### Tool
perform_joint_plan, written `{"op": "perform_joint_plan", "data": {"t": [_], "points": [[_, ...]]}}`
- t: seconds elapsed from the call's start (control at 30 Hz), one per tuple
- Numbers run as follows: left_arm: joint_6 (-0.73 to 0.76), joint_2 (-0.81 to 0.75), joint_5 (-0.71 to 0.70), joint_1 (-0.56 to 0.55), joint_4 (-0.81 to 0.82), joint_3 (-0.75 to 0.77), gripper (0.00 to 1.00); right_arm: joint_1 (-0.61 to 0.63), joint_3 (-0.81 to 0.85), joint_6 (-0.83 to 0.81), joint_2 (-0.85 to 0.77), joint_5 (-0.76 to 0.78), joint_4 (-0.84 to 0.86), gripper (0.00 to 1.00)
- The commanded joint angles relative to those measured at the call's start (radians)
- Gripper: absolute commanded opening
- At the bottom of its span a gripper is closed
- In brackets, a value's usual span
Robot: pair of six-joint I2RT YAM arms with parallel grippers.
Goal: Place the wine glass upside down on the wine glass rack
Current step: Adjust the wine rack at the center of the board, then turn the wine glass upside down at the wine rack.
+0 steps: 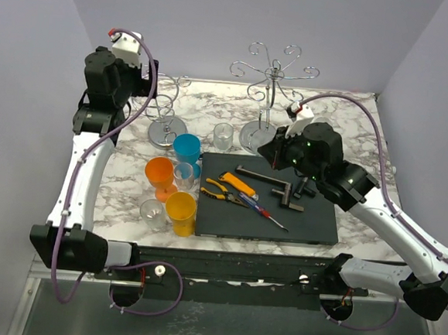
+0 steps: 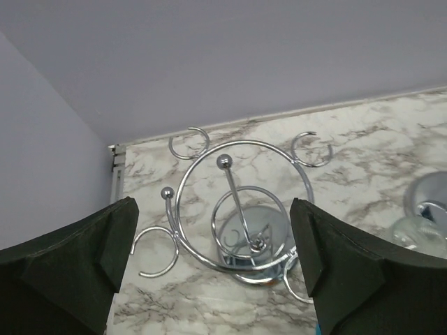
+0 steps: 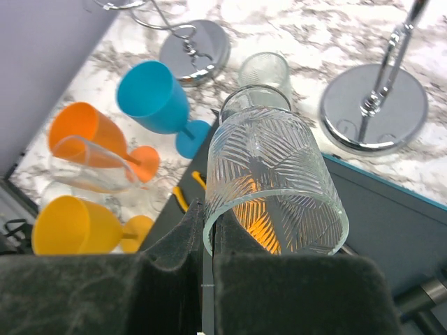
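Pinching the wall of the clear patterned wine glass [image 3: 272,181] at its rim, the right gripper [image 3: 208,223] holds it empty and tilted above the edge of the dark mat [image 3: 391,230], near the right rack [image 3: 374,105]. The left gripper [image 2: 211,216] hangs over the left rack [image 2: 241,209] with its fingers spread wide, gripping nothing. A blue goblet [image 3: 150,98], an orange goblet [image 3: 80,125] and a yellow goblet [image 3: 70,223] stand empty beside the mat.

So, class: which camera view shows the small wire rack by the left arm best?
The left wrist view: the small wire rack fills the frame from above, with hooks, stem and base clear. The top view shows it partly hidden by the left arm. The right wrist view catches little beyond its base.
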Motion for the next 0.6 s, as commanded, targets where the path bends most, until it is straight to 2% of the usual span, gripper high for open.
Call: {"op": "perform_joint_plan", "data": {"t": [0.0,0.2,0.3,0.43,0.57], "points": [[-0.049,-0.110,0.257,0.006,-0.293,0.130,0.99,0.007,0.099,0.022,0.005,-0.136,0.044,0.01],[-0.139,-0.114,0.611,0.003,-0.536,0.240,0.99,0.007,0.170,0.054,0.026,-0.282,0.155,0.01],[-0.139,-0.116,0.729,-0.007,-0.596,0.230,0.99,0.007,0.196,0.082,0.050,-0.348,0.217,0.01],[-0.122,-0.139,0.813,-0.045,-0.629,0.158,0.99,0.008,0.212,0.107,0.066,-0.378,0.281,0.01],[-0.100,-0.145,0.816,-0.126,-0.644,0.127,0.99,0.010,0.222,0.129,0.087,-0.401,0.328,0.01]]}}
